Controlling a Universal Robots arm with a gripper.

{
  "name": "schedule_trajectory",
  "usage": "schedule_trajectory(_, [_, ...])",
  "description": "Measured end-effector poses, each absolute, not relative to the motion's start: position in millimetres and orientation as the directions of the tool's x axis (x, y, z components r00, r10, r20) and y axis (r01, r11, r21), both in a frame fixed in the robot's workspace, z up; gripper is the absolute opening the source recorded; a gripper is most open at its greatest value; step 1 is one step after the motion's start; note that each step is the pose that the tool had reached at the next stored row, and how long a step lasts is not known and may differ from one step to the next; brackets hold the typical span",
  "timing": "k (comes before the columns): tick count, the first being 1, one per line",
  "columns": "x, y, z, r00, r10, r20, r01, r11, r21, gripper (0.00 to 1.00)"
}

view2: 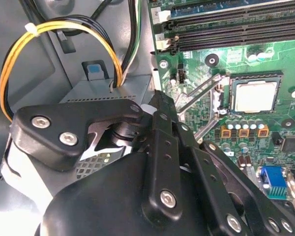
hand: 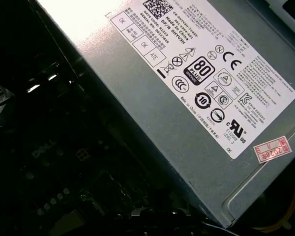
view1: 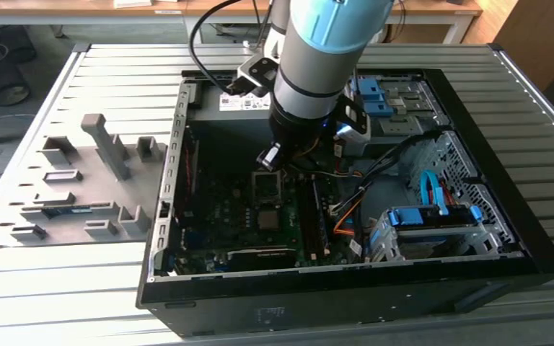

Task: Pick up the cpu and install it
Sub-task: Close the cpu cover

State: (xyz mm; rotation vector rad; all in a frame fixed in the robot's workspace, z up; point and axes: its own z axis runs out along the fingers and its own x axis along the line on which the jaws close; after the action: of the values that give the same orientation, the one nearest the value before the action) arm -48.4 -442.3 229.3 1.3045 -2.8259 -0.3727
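Note:
The cpu (view2: pixel 255 96), a small square chip with a pale silvery top, lies flat in its socket on the green motherboard (view2: pixel 265 59). The socket's metal lever and frame (view2: pixel 199 96) are swung open beside it. In the exterior view the cpu (view1: pixel 269 219) sits low on the board, inside the open computer case. My gripper (view2: pixel 158 98) hangs over the edge of the board, a short way from the socket. Its black fingers meet at the tip with nothing between them. The arm (view1: pixel 311 79) reaches down into the case from above.
A grey power supply (hand: pixel 187 98) with a printed label lies close by. Yellow and orange cables (view2: pixel 19 64) loop beside the gripper. Memory slots (view2: pixel 226 34) run along the board's edge. A blue drive cage (view1: pixel 431 220) stands at the exterior view's right, a grey parts fixture (view1: pixel 84 180) at its left.

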Motion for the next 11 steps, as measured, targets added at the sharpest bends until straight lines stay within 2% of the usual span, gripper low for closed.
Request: schedule_trajectory(11, [-48.5, -442.4, 233.8, -0.635, -0.767, -0.093, -0.765, 0.607, 0.217, 0.1])
